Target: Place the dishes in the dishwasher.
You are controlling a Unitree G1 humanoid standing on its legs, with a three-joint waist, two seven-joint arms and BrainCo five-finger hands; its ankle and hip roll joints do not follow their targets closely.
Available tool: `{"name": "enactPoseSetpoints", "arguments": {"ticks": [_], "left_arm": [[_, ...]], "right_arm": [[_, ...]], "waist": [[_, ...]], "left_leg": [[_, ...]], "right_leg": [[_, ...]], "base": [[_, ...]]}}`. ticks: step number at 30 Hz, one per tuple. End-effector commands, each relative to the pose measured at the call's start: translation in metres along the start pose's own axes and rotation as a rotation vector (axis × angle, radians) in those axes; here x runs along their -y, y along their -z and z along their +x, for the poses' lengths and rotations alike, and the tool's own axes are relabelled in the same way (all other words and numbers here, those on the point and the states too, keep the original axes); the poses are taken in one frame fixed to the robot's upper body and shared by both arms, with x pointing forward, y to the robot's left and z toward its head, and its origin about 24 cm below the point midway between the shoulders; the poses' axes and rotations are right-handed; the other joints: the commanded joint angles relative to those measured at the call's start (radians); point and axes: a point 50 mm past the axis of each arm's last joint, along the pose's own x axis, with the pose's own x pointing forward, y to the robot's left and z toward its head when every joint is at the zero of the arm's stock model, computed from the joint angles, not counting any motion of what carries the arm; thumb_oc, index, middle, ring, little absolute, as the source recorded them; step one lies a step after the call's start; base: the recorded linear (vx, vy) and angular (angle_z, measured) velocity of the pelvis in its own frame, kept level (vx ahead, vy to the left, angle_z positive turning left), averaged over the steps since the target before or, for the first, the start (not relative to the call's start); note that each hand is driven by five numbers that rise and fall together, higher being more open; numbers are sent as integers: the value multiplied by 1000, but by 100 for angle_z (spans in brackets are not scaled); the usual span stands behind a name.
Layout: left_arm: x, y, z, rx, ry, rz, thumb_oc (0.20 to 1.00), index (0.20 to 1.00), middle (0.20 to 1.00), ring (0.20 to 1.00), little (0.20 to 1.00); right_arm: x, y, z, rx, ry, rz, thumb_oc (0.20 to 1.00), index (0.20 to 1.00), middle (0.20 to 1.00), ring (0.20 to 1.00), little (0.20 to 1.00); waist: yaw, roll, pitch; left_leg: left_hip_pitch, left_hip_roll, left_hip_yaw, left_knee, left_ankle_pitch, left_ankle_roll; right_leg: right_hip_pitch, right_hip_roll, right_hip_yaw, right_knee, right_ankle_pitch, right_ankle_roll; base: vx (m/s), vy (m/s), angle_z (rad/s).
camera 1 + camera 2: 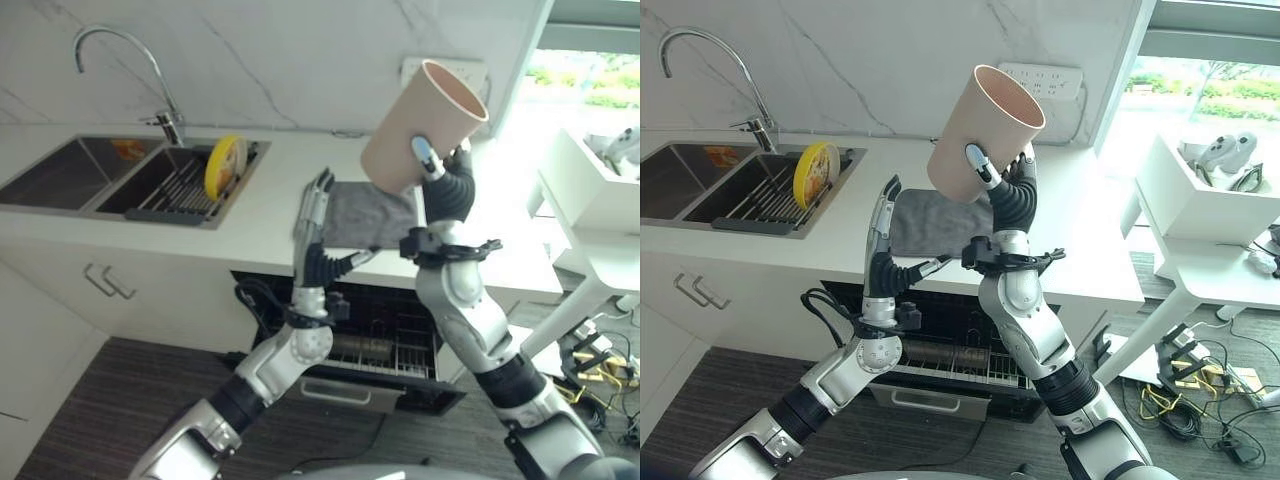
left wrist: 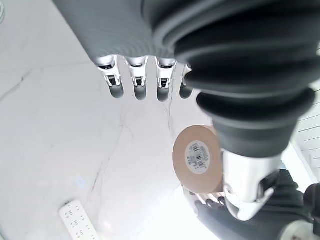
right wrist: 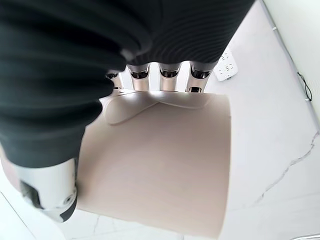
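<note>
A tall beige cup (image 1: 424, 125) is held high above the counter, tilted, its mouth facing up and to the right. My right hand (image 1: 446, 186) is shut on the beige cup (image 3: 160, 160), thumb on its near side and fingers round the far side. My left hand (image 1: 314, 235) stands upright and open just left of it, above the counter's front edge, holding nothing. In the left wrist view the cup's labelled base (image 2: 198, 159) shows past the straight fingers (image 2: 139, 82). Below the counter the dishwasher (image 1: 385, 350) stands open with its wire rack pulled out. A yellow plate (image 1: 225, 166) stands on edge in the sink rack.
A grey mat (image 1: 370, 215) lies on the white counter (image 1: 240, 235) under the hands. The double sink (image 1: 90, 175) with its faucet (image 1: 150, 75) is at the left. A wall socket strip (image 1: 1045, 78) sits behind. A white table (image 1: 1200, 225) stands at the right.
</note>
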Motion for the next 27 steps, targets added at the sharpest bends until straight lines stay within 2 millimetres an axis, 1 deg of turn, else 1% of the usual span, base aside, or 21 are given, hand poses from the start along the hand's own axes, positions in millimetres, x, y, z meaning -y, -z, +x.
{"name": "enactPoseSetpoints", "arguments": {"ticks": [1, 2, 3, 5, 6, 7, 8, 10, 11, 12, 17, 23, 24, 25, 27], "left_arm": [[-1, -3, 12, 73, 111, -13, 1000, 1000, 1000, 1000, 1000], [1, -2, 10, 57, 166, -21, 1000, 1000, 1000, 1000, 1000], [4, 3, 6, 24, 296, -22, 1000, 1000, 1000, 1000, 1000], [6, 7, 1, 0, 379, -24, 1000, 1000, 1000, 1000, 1000], [7, 13, -4, -55, 475, -37, 1000, 1000, 1000, 1000, 1000], [13, 28, -25, -229, 736, -101, 1000, 1000, 1000, 1000, 1000], [16, 30, -39, -281, 879, -136, 1000, 1000, 1000, 1000, 1000], [18, 34, -51, -316, 994, -133, 1000, 1000, 1000, 1000, 1000], [17, 40, -65, -386, 1111, -145, 1000, 1000, 1000, 1000, 1000], [16, 47, -73, -410, 1181, -92, 1000, 1000, 1000, 1000, 1000], [17, 57, -81, -374, 1289, 25, 1000, 1000, 1000, 1000, 1000], [19, 64, -82, -287, 1377, 186, 1000, 1000, 1000, 1000, 1000], [18, 67, -84, -296, 1382, 209, 1000, 1000, 1000, 1000, 1000], [15, 75, -88, -329, 1371, 247, 1000, 1000, 1000, 1000, 1000], [13, 82, -91, -358, 1347, 294, 1000, 1000, 1000, 1000, 1000]], "right_arm": [[-1, -33, 9, 187, -17, 92, 200, 200, 200, 200, 200], [2, -34, 9, 187, -21, 88, 200, 200, 200, 200, 200], [6, -34, 7, 187, -26, 77, 200, 200, 200, 200, 200], [11, -35, 5, 183, -26, 70, 200, 200, 200, 200, 200], [16, -35, 3, 176, -24, 71, 200, 200, 200, 200, 200], [27, -35, 0, 175, -24, 62, 200, 200, 200, 200, 200], [32, -34, -1, 171, -30, 51, 200, 200, 200, 200, 200], [36, -33, -1, 158, -40, 51, 200, 200, 200, 200, 200], [40, -32, 1, 152, -48, 48, 200, 200, 200, 200, 200], [42, -31, 4, 147, -59, 44, 200, 200, 200, 200, 200], [44, -28, 7, 111, -91, 32, 200, 200, 200, 200, 200], [48, -22, 8, 68, -127, -8, 200, 200, 200, 200, 200], [49, -21, 7, 61, -136, -15, 200, 200, 200, 200, 200], [48, -18, 7, 41, -163, -37, 200, 200, 200, 200, 200], [48, -14, 5, 12, -186, -57, 200, 200, 200, 200, 200]], "waist": [[-2, -21, -11], [-4, -20, -11], [-11, -18, -10], [-17, -16, -9], [-23, -13, -8], [-36, -4, -4], [-42, 1, -1], [-50, 8, 1], [-61, 16, 4], [-71, 22, 6], [-88, 23, 9], [-105, 24, 13], [-106, 24, 13], [-109, 23, 15], [-112, 22, 17]], "left_leg": [[-20, 25, -22, 27, -57, 22], [-22, 25, -21, 30, -58, 22], [-24, 23, -14, 35, -61, 23], [-26, 21, -8, 41, -63, 24], [-27, 19, -3, 46, -66, 26], [-34, 14, 13, 64, -73, 33], [-39, 13, 22, 75, -78, 36], [-40, 12, 32, 80, -81, 40], [-44, 10, 43, 91, -84, 44], [-45, 7, 51, 95, -88, 51], [-49, 2, 63, 102, -94, 60], [-54, -3, 78, 111, -103, 67], [-55, -4, 80, 113, -103, 67], [-59, -4, 83, 115, -105, 68], [-62, -3, 86, 117, -106, 68]], "right_leg": [[31, -62, 52, 66, -144, 55], [29, -62, 53, 65, -143, 55], [25, -61, 56, 66, -143, 56], [20, -61, 60, 68, -142, 58], [17, -62, 62, 70, -141, 59], [6, -65, 67, 76, -139, 63], [-1, -68, 70, 81, -138, 67], [-8, -71, 72, 87, -136, 70], [-19, -76, 74, 96, -135, 74], [-28, -79, 79, 102, -133, 77], [-44, -87, 89, 112, -128, 83], [-62, -99, 95, 124, -124, 93], [-65, -101, 96, 125, -123, 95], [-72, -105, 97, 126, -121, 98], [-77, -108, 98, 127, -119, 100]], "base": [[0, 0, 0], [0, 0, 0], [0, 0, 0], [-10, 10, -3], [-67, 44, -6], [-97, 59, -6], [-103, 59, -7], [-59, 44, -26], [-65, 64, -24], [-57, 57, -7], [-22, 11, -12], [-3, 2, -3], [0, 0, 0], [0, 0, 0], [0, 0, 0]]}}
